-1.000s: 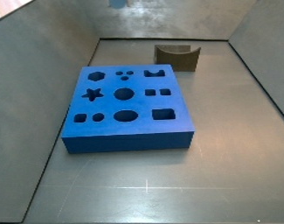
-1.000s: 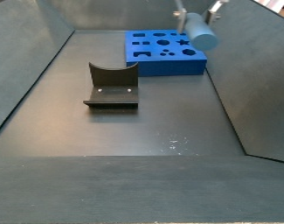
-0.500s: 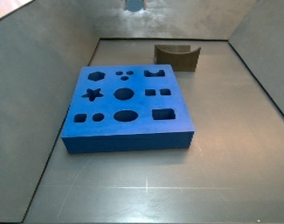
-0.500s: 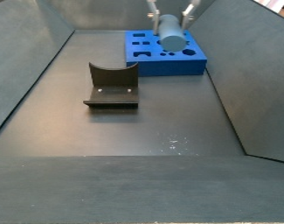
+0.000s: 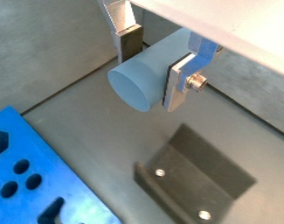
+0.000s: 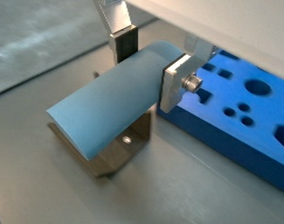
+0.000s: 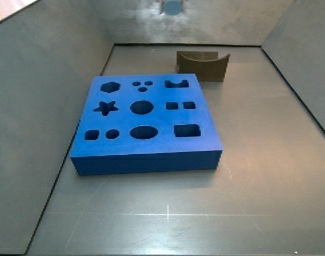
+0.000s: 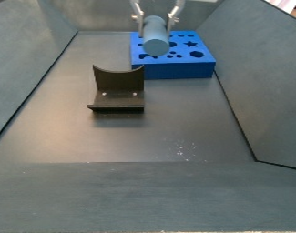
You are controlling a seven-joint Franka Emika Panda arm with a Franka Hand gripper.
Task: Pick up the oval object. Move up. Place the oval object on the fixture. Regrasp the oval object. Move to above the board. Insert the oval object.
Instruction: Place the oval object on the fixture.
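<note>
Pincer (image 8: 154,20) has shifted, gripping smooth oval object (image 8: 153,40).

I see a grey floor (image 7: 165,215) carrying the board (image 7: 145,125) and the fixture (image 7: 202,64), close together; the gripper (image 8: 154,18) is above.
</note>
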